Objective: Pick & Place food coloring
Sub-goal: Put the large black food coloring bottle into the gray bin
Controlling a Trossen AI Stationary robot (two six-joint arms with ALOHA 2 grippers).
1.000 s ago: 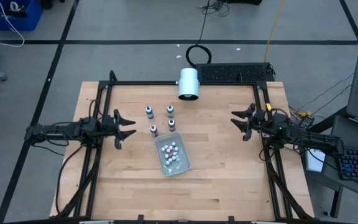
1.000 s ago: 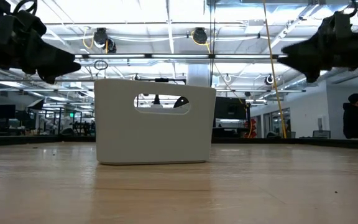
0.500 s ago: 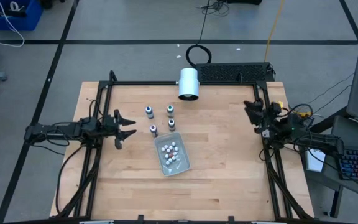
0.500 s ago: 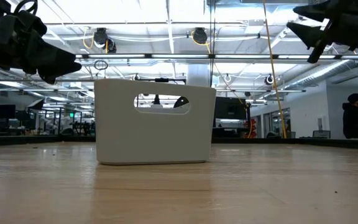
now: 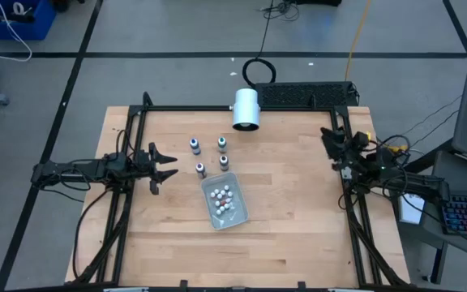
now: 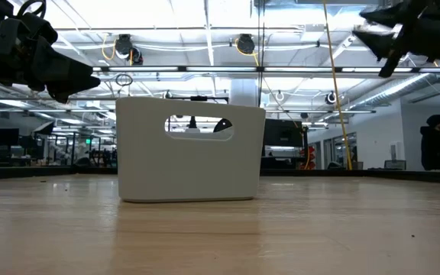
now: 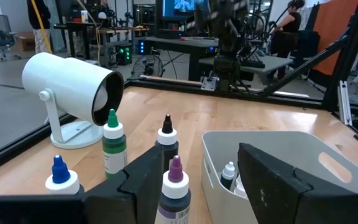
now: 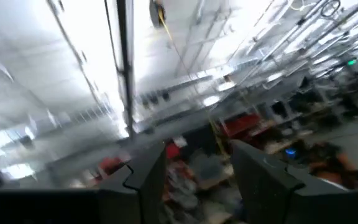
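The left arm is held well above the left side of the wooden worktop (image 5: pixel 298 219), and its end effector (image 5: pixel 167 166) points toward the middle with its fingers spread apart and nothing between them. Just ahead of it stand the four food coloring bottles (image 5: pixel 209 156), upright on the worktop in a loose cluster; the left wrist view shows a blue cap (image 7: pixel 58 169), a green cap (image 7: pixel 112 118), a dark cap (image 7: pixel 166 126) and a purple cap (image 7: pixel 175 170), the purple one nearest the fingers. Right beside the bottles sits a pale bin (image 5: pixel 224 201) holding small bottles with white caps, and beyond them, at the far edge, a white cylinder (image 5: pixel 246 109) on a stand. The right arm is folded back at the right edge of the worktop, its end effector (image 5: pixel 331 139) raised and tilted upward, fingers apart and gripping nothing.
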